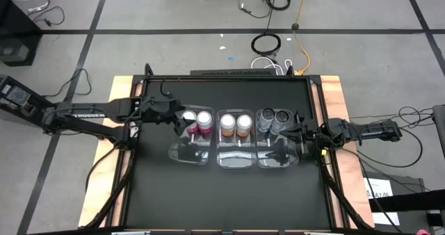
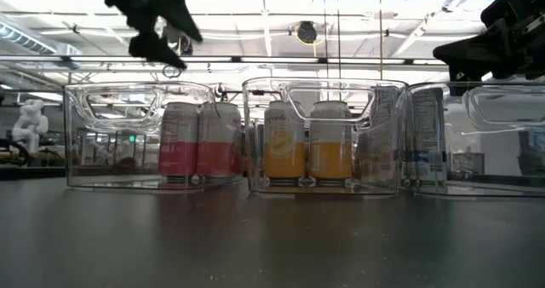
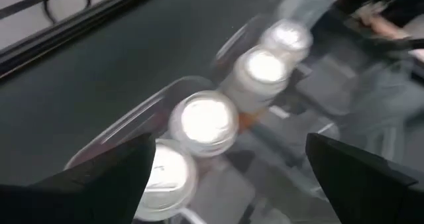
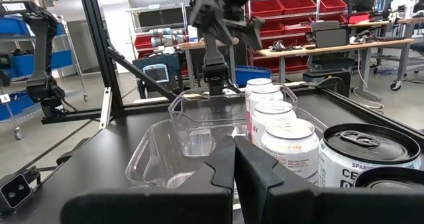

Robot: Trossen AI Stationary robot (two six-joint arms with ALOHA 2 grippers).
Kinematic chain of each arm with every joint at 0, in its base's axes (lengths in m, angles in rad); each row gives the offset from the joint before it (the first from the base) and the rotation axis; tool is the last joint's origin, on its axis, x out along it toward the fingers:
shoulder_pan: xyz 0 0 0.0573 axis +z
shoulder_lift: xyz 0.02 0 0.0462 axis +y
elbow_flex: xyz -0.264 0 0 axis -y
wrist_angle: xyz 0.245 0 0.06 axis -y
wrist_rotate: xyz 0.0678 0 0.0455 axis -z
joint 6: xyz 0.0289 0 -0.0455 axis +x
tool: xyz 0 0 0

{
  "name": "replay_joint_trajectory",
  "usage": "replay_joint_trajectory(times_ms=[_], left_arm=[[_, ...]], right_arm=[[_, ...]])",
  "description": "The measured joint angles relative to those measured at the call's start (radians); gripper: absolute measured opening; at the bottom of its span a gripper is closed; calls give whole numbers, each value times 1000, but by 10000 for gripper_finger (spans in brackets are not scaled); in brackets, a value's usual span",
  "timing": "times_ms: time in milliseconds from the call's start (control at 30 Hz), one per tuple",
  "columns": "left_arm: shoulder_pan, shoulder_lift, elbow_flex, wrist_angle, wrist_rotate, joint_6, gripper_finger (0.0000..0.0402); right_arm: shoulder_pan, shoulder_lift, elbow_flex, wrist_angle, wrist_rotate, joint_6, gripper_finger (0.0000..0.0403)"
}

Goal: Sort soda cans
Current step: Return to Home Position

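The left pincer [image 1: 179, 117] hangs open over the pink soda cans [image 1: 204, 121] in the left bin [image 1: 182, 153]; the right pincer [image 1: 297, 132], closed and empty, sits near the surface's [image 1: 229, 200] right edge.

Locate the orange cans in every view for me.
High view: orange cans in the middle bin, table centre.
Low view: orange cans at picture centre, inside that bin.
Left wrist view: orange cans farthest, beyond the pink cans.
Right wrist view: orange cans just beyond the dark cans.
Shared landmark: the neighbouring pink cans.
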Motion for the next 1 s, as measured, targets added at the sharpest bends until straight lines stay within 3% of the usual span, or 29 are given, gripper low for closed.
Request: replay_joint_trajectory(times_ms=[433, 700, 1000], left_arm=[[-254, -30, 51, 40, -7, -131, 400], [-490, -21, 51, 73, -173, -150, 400], [-631, 6, 50, 40, -148, -163, 400]], right_arm=[[0, 0, 0, 0, 0, 0, 0], [0, 0, 0, 0, 0, 0, 0], [0, 0, 0, 0, 0, 0, 0]])
